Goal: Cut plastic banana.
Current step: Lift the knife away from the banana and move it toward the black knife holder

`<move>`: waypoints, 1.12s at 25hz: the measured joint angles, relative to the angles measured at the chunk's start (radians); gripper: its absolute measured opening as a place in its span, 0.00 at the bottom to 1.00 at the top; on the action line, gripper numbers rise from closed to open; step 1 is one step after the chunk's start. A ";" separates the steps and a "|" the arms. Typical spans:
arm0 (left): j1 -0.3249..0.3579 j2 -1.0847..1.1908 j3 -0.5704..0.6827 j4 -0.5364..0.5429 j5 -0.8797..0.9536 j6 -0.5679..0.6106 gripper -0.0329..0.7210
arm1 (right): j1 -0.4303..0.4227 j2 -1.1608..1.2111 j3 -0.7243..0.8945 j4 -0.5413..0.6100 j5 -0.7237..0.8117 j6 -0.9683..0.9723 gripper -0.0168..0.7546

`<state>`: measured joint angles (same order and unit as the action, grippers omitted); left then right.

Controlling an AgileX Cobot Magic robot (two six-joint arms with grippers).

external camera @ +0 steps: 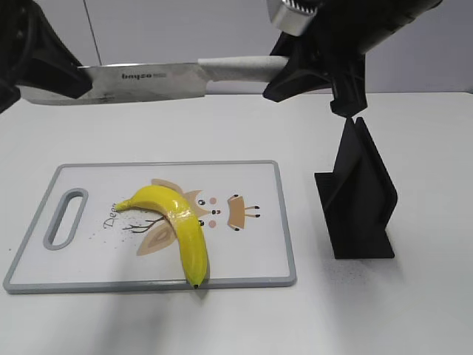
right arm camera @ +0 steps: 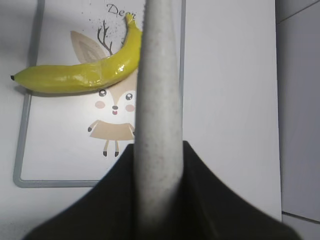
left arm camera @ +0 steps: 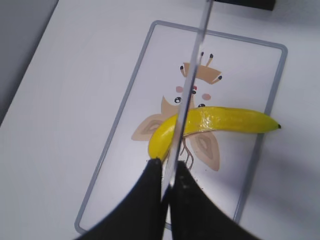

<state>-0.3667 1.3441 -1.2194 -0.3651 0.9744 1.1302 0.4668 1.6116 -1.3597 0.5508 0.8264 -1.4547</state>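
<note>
The plastic banana [external camera: 181,222] lies curved on the white cutting board [external camera: 251,244], its dark tip at the front edge. A kitchen knife [external camera: 140,80] hangs level high above the board. My left gripper [external camera: 70,78] is shut on the blade's tip end. My right gripper [external camera: 295,70] is shut on the knife's speckled grey handle [external camera: 244,68]. In the left wrist view the blade [left arm camera: 192,85] runs edge-on from my jaws [left arm camera: 169,170] over the banana [left arm camera: 225,120]. In the right wrist view the handle [right arm camera: 159,100] stands between my jaws [right arm camera: 159,155], with the banana [right arm camera: 75,77] far below.
A black knife stand [external camera: 362,200] stands on the white table to the right of the board. The board has a grey rim, a handle slot [external camera: 66,218] at its left end and a deer drawing.
</note>
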 joint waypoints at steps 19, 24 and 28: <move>0.003 0.019 0.004 -0.006 -0.141 -0.038 0.91 | -0.001 0.006 0.000 0.021 0.020 0.028 0.27; 0.003 0.015 0.004 -0.004 -0.194 -0.038 0.91 | -0.002 0.006 0.000 0.021 -0.003 0.039 0.27; 0.003 -0.023 0.004 0.015 -0.213 -0.100 0.91 | -0.002 0.006 0.000 0.010 -0.025 0.093 0.27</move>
<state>-0.3636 1.3212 -1.2149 -0.3499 0.7612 1.0297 0.4650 1.6171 -1.3597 0.5605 0.8017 -1.3621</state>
